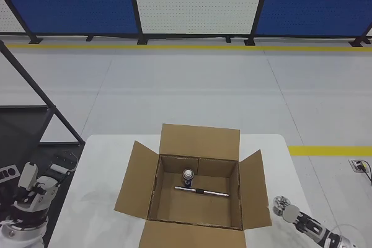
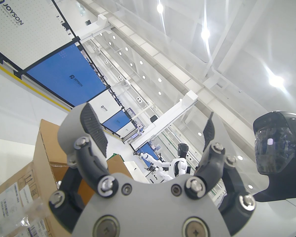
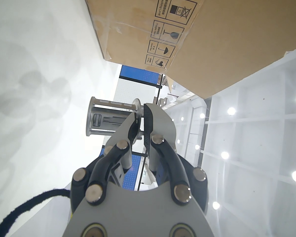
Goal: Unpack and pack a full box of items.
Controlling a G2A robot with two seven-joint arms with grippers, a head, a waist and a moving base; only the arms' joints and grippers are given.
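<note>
White tabletop (image 1: 102, 177): at its left edge the left gripper (image 2: 150, 124) gapes empty. The open cardboard box (image 1: 200, 141) holds a small can (image 1: 188, 177) and a thin rod (image 1: 201, 191). Beside the box, the right gripper (image 3: 141, 114) pinches a flanged metal cylinder (image 3: 111, 117) by one end, so it could pivot loose.

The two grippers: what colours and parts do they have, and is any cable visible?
Both the left gripper and the right gripper have a silver-grey base plate, black linkage bars with round silver bolts, and light grey fingers with black ribbed pads. A black fabric-sleeved cable runs beside the right one.
</note>
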